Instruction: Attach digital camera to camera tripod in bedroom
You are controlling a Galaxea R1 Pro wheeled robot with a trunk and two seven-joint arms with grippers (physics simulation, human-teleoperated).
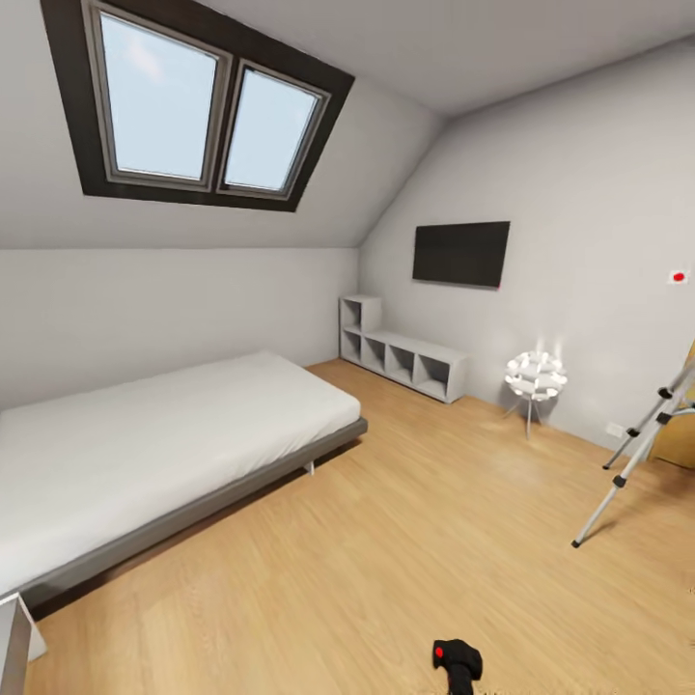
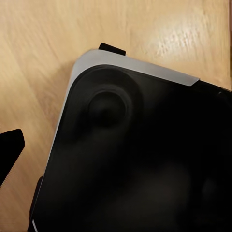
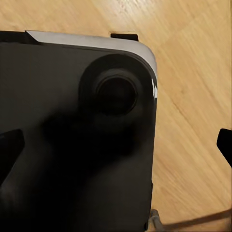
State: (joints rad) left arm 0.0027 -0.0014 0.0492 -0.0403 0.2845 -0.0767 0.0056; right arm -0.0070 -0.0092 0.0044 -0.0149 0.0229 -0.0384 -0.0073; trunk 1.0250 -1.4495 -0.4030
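Roll slowly to the camera [image 1: 458, 662] on the floor [image 1: 386, 541]; tripod [image 1: 632, 463] waits right. Both grippers are open and empty.

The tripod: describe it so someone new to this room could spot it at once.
Start at the black TV on the right wall and go right, past the white ball-cluster lamp. At the picture's right edge, the tripod shows as slanted silver legs with black joints and feet on the wood floor. Nothing else there is metallic and leggy.

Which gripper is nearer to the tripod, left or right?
Probably right: the tripod stands off to the robot's right. Left gripper and right gripper both hang over the robot's base.
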